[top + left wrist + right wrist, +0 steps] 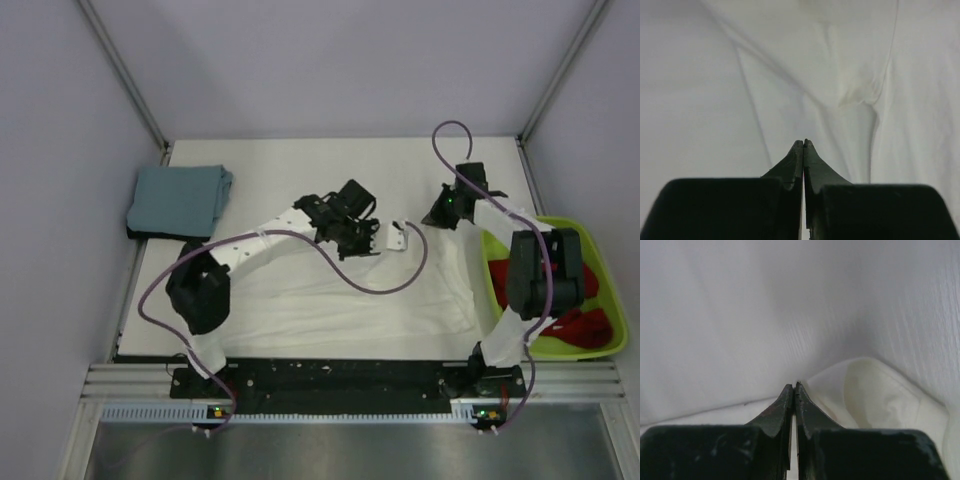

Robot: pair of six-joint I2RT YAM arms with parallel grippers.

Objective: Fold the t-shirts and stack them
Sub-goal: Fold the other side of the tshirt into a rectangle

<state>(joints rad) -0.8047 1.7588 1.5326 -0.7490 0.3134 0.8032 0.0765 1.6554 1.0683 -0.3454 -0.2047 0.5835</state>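
Observation:
The large white t-shirt (350, 300) lies spread across the near half of the table; its print does not show. My left gripper (368, 240) is shut, its tips (804, 143) above the shirt's white cloth (790, 75). My right gripper (438, 216) is also shut (794, 385), at a folded edge of the same shirt (875, 390). A small white part of my left gripper (397, 237) shows between the two grippers. A folded blue-grey t-shirt (180, 198) lies at the far left on top of a black one (150, 235).
A lime-green bin (600, 270) holding red cloth (585, 325) stands at the right edge, beside the right arm. Purple cables loop over the shirt and above the right arm. Grey walls enclose the table.

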